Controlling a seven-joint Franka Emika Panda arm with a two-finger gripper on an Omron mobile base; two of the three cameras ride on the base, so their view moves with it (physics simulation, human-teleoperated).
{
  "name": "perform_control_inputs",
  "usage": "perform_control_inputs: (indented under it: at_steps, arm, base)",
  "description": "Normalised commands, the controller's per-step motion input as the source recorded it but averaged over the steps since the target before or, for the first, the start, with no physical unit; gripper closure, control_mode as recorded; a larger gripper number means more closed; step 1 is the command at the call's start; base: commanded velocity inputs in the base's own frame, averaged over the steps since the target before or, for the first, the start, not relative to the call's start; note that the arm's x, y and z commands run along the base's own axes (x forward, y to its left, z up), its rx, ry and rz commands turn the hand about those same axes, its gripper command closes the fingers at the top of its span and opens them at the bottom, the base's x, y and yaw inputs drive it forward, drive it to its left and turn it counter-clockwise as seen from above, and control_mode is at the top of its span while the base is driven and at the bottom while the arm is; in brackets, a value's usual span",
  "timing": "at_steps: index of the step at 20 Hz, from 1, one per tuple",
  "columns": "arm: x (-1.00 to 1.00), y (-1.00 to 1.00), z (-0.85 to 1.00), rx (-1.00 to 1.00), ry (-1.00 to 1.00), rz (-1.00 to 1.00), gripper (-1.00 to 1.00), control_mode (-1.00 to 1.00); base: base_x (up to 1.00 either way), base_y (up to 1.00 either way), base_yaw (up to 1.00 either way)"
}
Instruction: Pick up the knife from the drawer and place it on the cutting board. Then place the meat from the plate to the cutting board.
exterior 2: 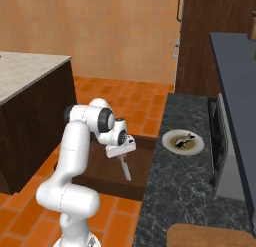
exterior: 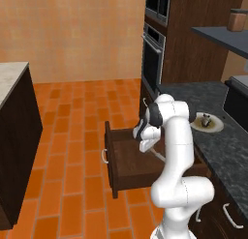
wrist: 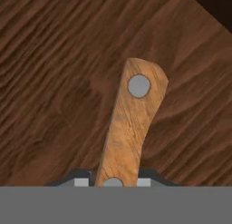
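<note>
Down inside the drawer (exterior: pixel 127 161) — gripper (wrist: pixel 113 181) closing narrow on knife (wrist: pixel 131 123), gripping wooden handle; stiff, light, blade-heavy — likely tilting if pinched far from the middle.

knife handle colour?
Light tan wood grain with grey rivets on the knife; hand view shows it best.

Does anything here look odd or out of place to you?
Nothing is spilled or broken. The drawer stands pulled wide open into the walkway, and the gripper is down inside it, closed on the handle of the knife. The meat sits on its plate on the counter.
</note>
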Motion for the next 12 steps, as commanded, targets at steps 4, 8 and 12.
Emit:
perform_control_inputs:
  at_steps: [4, 8, 12]
  arm:
    - [-0.16, 0.53, 0.18, 0.00, -0.12, 0.09, 1.00, -1.00]
    - [-0.03, 0.96, 0.86, 0.00, -0.28, 0.19, 1.00, -1.00]
    - [-0.17, 0.42, 1.00, 0.00, -0.29, 0.20, 1.00, -1.00]
  base:
    - [0.00, 0.00, 0.00]
    - [0.00, 0.00, 0.00]
    - [0.00, 0.00, 0.00]
